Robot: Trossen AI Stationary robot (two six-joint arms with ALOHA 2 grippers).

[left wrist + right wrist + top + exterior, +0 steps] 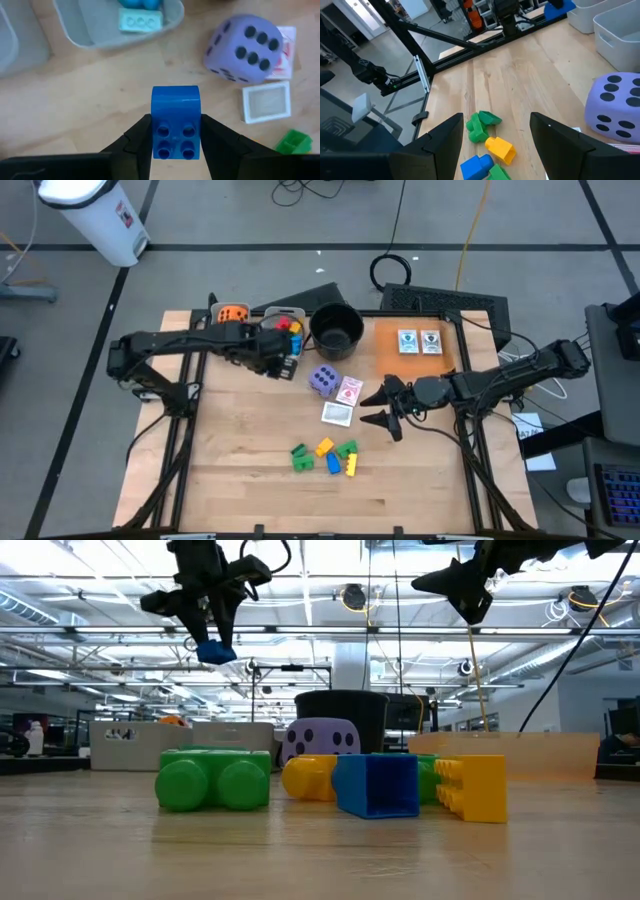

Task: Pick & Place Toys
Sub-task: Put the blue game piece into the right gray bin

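Gripping a blue block (175,121) between its fingers, our left gripper (285,364) hangs above the wooden table (240,480), just short of a grey bin (100,27) holding a pale block and a partly cut-off blue piece. Near it we see the purple die (323,379) and two white-edged picture cards (343,402), one card partly hidden behind the die in the left wrist view. Our right gripper (388,409) hovers beside those cards, jaws spread and empty. Below lie green, yellow and blue blocks (325,457) in a loose cluster. A round black pot (336,329) stands behind the die; an orange die (232,313) sits at the far edge. Ceiling lights fill the room beyond.
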